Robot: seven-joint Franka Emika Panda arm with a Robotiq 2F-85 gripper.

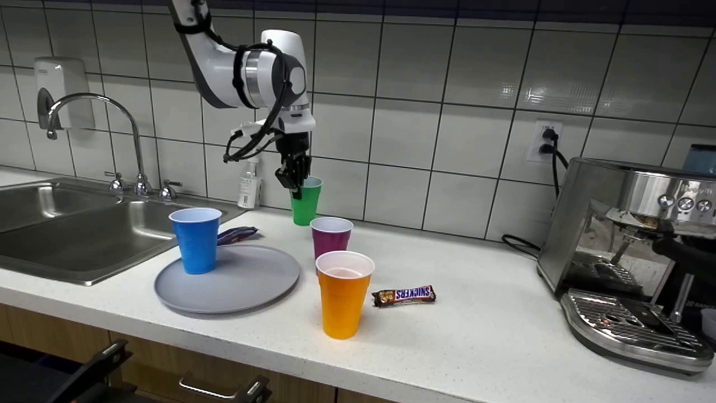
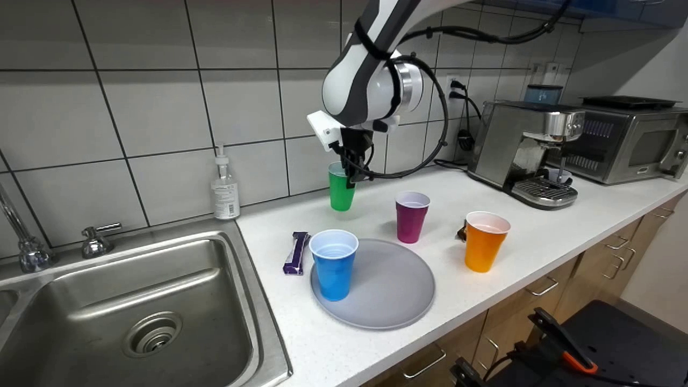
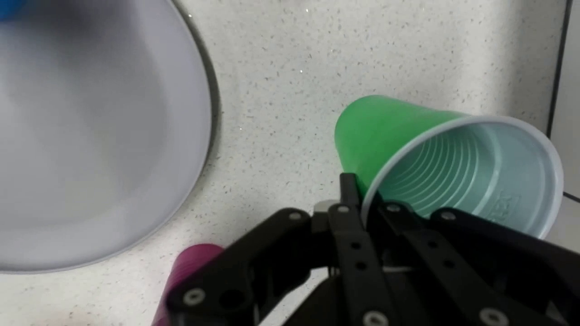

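In an exterior view, the green cup [image 1: 306, 210] was far, beyond a purple cup [image 1: 330, 239]. In an exterior view, a soap bottle [image 2: 224, 193] stood left, a coffee machine [image 2: 497, 145] right. In the wrist view, the gripper [image 3: 364, 192] pinched the green cup's rim.

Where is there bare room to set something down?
The widest bare counter lies between the Snickers bar and the espresso machine. The gray plate also has bare surface beside the blue cup. It is crowded between plate and sink, where a purple-wrapped bar lies, and by the backsplash, where the gripper holds the green cup.
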